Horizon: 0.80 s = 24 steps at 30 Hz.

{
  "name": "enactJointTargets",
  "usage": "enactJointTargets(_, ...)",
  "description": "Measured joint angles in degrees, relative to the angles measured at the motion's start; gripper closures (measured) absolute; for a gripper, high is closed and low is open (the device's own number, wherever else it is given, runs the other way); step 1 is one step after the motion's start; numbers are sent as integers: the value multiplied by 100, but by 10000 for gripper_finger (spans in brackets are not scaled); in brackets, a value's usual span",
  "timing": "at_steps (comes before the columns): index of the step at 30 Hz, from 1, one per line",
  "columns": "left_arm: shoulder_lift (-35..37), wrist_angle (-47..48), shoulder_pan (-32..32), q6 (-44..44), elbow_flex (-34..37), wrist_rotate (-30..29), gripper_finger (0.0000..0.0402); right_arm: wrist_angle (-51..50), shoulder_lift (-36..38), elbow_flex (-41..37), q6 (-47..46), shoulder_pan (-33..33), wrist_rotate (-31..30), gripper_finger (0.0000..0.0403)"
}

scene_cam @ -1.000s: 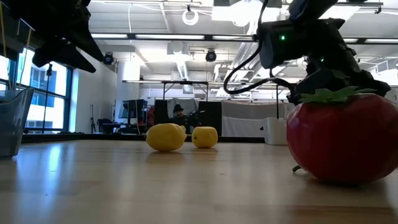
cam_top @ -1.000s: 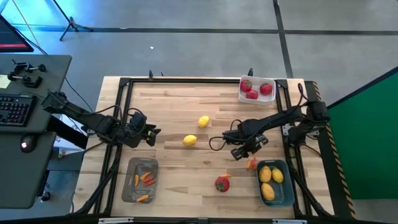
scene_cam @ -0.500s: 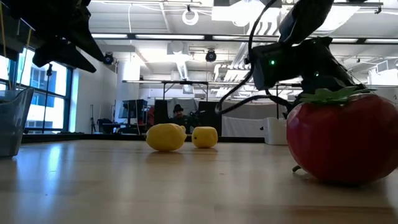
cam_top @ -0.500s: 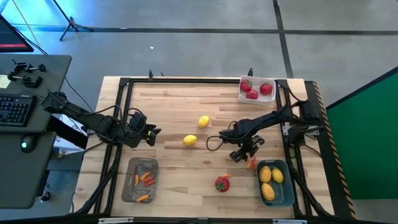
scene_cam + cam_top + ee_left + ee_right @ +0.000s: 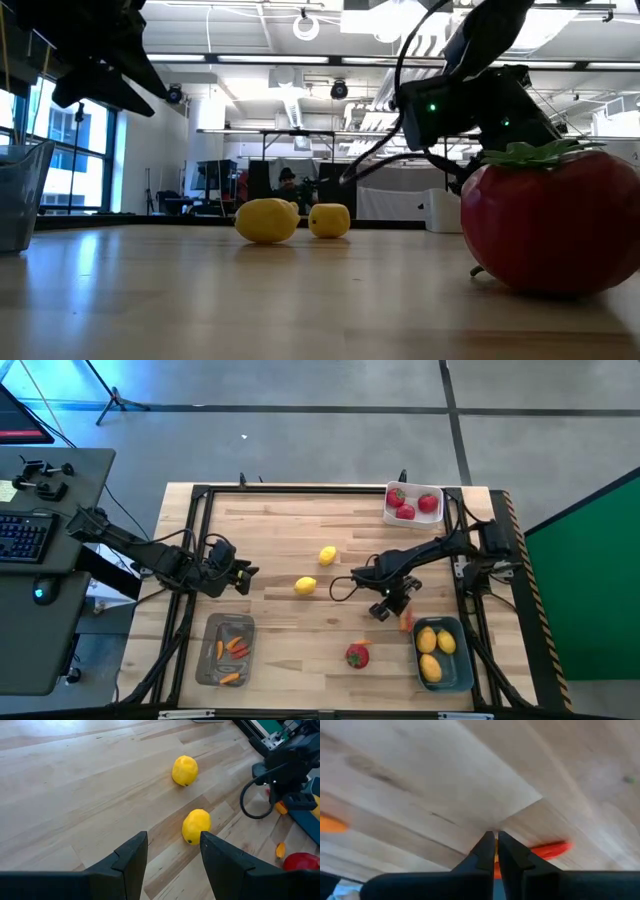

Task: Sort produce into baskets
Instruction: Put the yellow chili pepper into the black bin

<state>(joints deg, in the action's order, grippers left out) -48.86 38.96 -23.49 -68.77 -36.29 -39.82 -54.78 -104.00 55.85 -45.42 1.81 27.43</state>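
From above, the right gripper (image 5: 392, 608) was down at the table just left of the blue-teal basket (image 5: 462, 678), beside an orange-red pepper (image 5: 406, 622) that lay against that basket's far-left corner. Two lemons (image 5: 306, 586) sat loose mid-table, a red fruit (image 5: 357, 655) nearer the front, and the grey tray (image 5: 212, 658) with peppers at the front left. The left gripper (image 5: 238, 576) waited over the table's left side.

At table height, the red fruit (image 5: 550, 220) filled the right foreground, with the two lemons (image 5: 267, 220) farther off; the right arm reached down behind the fruit, its fingertips hidden.

The left wrist view showed the left gripper (image 5: 172, 851), fingers parted and empty, facing the nearer lemon (image 5: 196, 825).

The right wrist view showed the right gripper (image 5: 494, 845) pinched together at the tabletop, the pepper (image 5: 547, 850) lying right behind the tips; whether it was truly caught could not be told.

The step looked like picking up this pepper. Next would be a lift, checking that it came along, then a long carry left to the grey tray.
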Motion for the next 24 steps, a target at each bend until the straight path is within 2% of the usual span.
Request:
enactJointTargets(6, 0, 6, 0, 0, -2, 13, 232, 148, 430, 317, -14, 4, -180, 400)
enactJointTargets(11, 0, 11, 0, 155, 0, 186, 232, 1055, 640, 802, -465, 151, -702, 401)
enactJointTargets(17, 0, 20, -2, 350, 0, 422, 232, 3062, 435, 1574, -1030, 641, -2043, 402)
enactJointTargets(21, 0, 17, -1, 481, 0, 432, 232, 3622, -46, 2439, -1099, 963, -3074, 402)
enactJointTargets(24, 0, 19, -2, 667, -1, 498, 232, 3680, -625, 3328, -905, 1130, -3405, 402)
